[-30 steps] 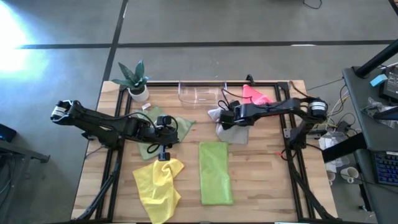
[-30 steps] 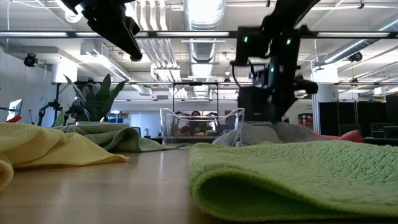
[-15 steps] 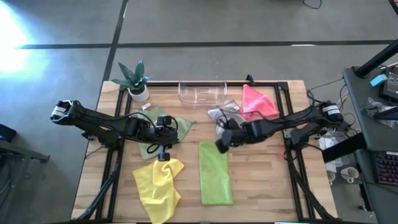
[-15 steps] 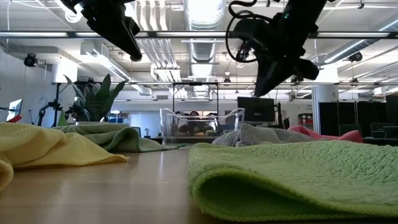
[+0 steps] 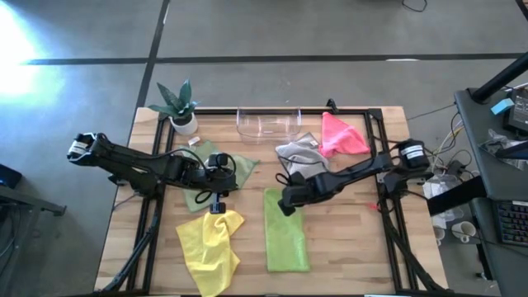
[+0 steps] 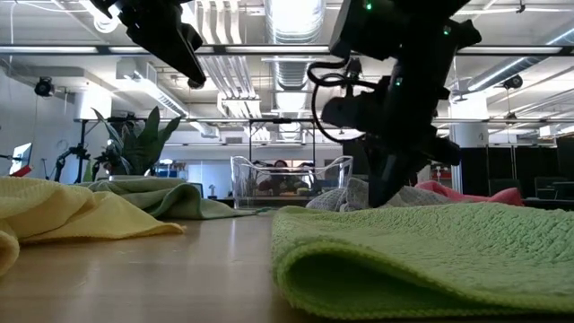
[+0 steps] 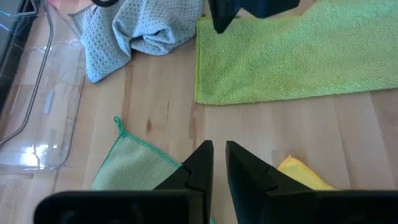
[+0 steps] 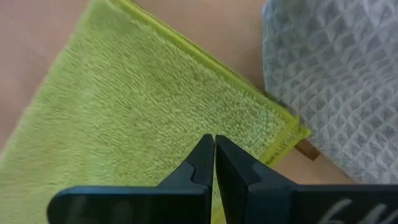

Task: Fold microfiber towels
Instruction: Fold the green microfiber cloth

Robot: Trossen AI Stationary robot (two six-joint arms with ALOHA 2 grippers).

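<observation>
Leftmost on the wooden table, a potted plant is standing at the far corner, and the left arm is reaching in from that side. Its left gripper is hanging over the boards between the pale sage green towel and the yellow towel; the left wrist view is showing its fingers nearly together with a thin gap, gripping nothing. The sage towel is lying flat under the arm, its darker green stitched corner pointing toward the clear plastic tray. The yellow towel is lying rumpled near the front edge, just in front of the gripper.

Moving toward the middle, the lime green towel is lying as a long folded strip, running from mid-table to the front edge. The right gripper is sitting over this strip's far end, and in the right wrist view its fingers are pressing shut against each other, empty, just above the lime nap near the corner.

Just behind that corner, the grey towel is lying bunched, close to the lime strip, with the right arm crossing above it. Farther right, the pink towel is lying crumpled beside the grey one, near the tray.
</observation>
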